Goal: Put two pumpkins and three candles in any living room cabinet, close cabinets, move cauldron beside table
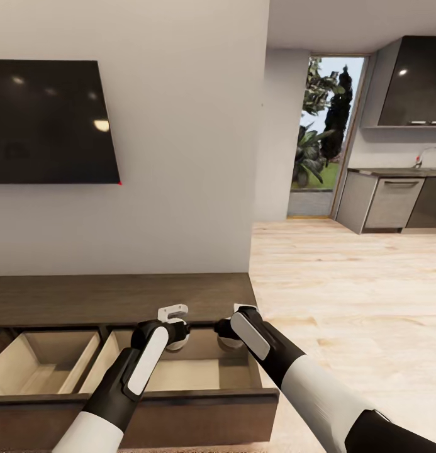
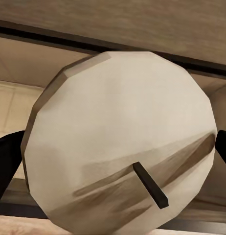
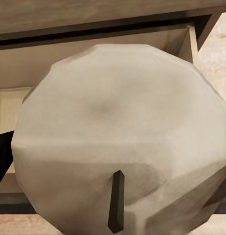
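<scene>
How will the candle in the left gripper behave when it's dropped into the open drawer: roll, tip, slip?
The candle looks like a stubby, faceted cylinder, so it's probably rigid and light. Released on its side it may roll, though the facets should damp that. The drawer has raised walls, so it likely stays contained. The left gripper appears to hold it by the smooth sides; slip seems possible.

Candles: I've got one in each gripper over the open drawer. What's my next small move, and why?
Probably lower both arms a little into the right-hand drawer, then release. The left gripper and right gripper each hold a candle above its pale interior, and the wrist views show the drawer open just beyond each candle. Dropping from lower should keep them from rolling or bouncing out.
</scene>
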